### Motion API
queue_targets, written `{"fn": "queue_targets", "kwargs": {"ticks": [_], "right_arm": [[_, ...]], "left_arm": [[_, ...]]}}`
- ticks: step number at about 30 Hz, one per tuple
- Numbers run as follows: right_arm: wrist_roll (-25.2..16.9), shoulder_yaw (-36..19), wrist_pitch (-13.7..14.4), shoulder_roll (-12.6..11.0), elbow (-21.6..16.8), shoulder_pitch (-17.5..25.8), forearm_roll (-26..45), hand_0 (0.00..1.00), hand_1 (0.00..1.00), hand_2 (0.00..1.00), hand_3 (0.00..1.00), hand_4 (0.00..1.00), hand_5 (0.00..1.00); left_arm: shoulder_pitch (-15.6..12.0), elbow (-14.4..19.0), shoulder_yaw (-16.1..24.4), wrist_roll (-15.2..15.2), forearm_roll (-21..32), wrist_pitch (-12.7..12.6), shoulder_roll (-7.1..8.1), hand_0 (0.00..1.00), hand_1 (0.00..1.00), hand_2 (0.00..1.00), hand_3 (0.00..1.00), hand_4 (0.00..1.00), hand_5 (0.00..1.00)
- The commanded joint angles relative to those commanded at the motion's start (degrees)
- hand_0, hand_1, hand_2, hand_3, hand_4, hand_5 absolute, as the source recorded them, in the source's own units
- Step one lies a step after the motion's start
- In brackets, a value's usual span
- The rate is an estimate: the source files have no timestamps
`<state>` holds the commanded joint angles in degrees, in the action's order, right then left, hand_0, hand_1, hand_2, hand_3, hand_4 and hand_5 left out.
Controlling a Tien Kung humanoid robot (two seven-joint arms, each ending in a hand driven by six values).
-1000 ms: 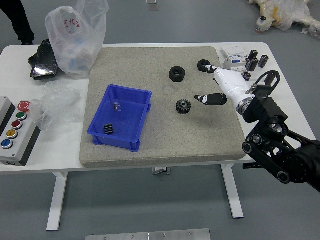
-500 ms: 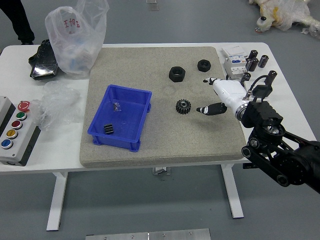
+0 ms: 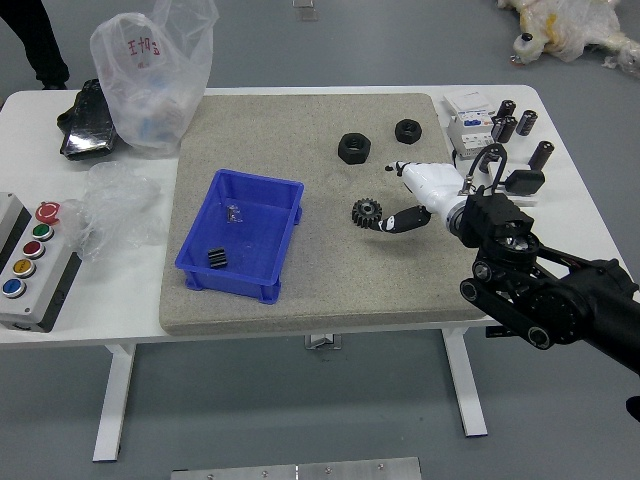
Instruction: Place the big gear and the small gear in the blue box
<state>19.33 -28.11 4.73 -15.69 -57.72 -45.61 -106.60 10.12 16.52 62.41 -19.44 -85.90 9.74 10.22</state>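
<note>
Right hand point(image 3: 434, 190) has moved in close beside the black gear point(image 3: 367, 212), fingers apart and grasping nothing.

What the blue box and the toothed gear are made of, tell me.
The blue box looks like molded plastic: one even color, thin walls, a slight sheen. The toothed gear appears to be dark metal, with faint highlights on it, though black plastic could look the same.
</note>
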Motion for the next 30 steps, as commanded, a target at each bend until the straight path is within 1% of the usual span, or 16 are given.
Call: {"fn": "queue_targets", "kwargs": {"ticks": [4, 8, 9, 14, 15, 20, 21, 26, 27, 30], "right_arm": [[-0.5, 3.3, 0.5, 1.6, 3.2, -2.4, 2.7, 0.384, 0.692, 0.844, 0.909, 0.966, 0.486], [-0.9, 5.7, 1.0, 2.4, 5.2, -3.4, 4.6, 0.384, 0.692, 0.844, 0.909, 0.966, 0.486], [-1.0, 6.4, 1.2, 2.6, 5.6, -3.6, 5.1, 0.37, 0.654, 0.753, 0.845, 0.846, 0.345], [-1.9, 9.5, 2.5, 4.1, 7.6, -4.8, 7.1, 0.37, 0.654, 0.753, 0.845, 0.846, 0.345], [-2.1, 10.2, 2.8, 4.4, 8.1, -5.0, 7.7, 0.346, 0.586, 0.638, 0.721, 0.714, 0.289], [-2.9, 12.3, 3.9, 5.4, 9.9, -6.1, 9.7, 0.346, 0.586, 0.638, 0.721, 0.714, 0.289], [-3.1, 12.7, 4.1, 5.6, 10.3, -6.3, 10.1, 0.324, 0.549, 0.57, 0.654, 0.488, 0.201], [-3.7, 15.3, 4.7, 6.5, 12.5, -6.9, 12.7, 0.324, 0.549, 0.57, 0.654, 0.488, 0.201], [-3.7, 15.7, 4.7, 6.6, 12.8, -7.0, 13.1, 0.327, 0.531, 0.539, 0.623, 0.405, 0.165], [-3.9, 16.7, 4.6, 6.9, 13.3, -6.9, 13.8, 0.327, 0.531, 0.539, 0.623, 0.405, 0.165]], "left_arm": [[0.1, 0.0, 0.5, 0.0, -0.8, 0.3, 0.23, 0.764, 0.683, 0.631, 0.787, 0.706, 0.562], [0.2, 0.0, 0.3, 0.1, -0.7, 0.2, 0.35, 0.764, 0.683, 0.631, 0.787, 0.706, 0.562], [0.1, 0.0, 0.4, 0.0, -0.8, 0.2, 0.36, 0.764, 0.683, 0.631, 0.787, 0.705, 0.561], [-0.3, 0.0, 0.6, -0.1, -0.8, 0.1, 0.23, 0.764, 0.683, 0.631, 0.787, 0.705, 0.561], [-0.3, 0.0, 0.7, -0.2, -0.9, 0.1, 0.16, 0.764, 0.683, 0.632, 0.789, 0.704, 0.562], [-0.2, 0.1, 0.9, -0.3, -1.2, 0.2, -0.03, 0.764, 0.683, 0.632, 0.789, 0.704, 0.562], [-0.1, 0.1, 1.0, -0.3, -1.3, 0.2, -0.05, 0.764, 0.683, 0.632, 0.789, 0.703, 0.562], [0.0, 0.0, 0.9, -0.2, -1.5, 0.4, 0.02, 0.764, 0.683, 0.632, 0.789, 0.703, 0.562], [0.0, 0.0, 0.9, -0.1, -1.5, 0.4, 0.05, 0.764, 0.683, 0.631, 0.787, 0.699, 0.562], [0.0, 0.1, 1.0, -0.2, -1.7, 0.5, 0.03, 0.764, 0.683, 0.631, 0.787, 0.699, 0.562]]}}
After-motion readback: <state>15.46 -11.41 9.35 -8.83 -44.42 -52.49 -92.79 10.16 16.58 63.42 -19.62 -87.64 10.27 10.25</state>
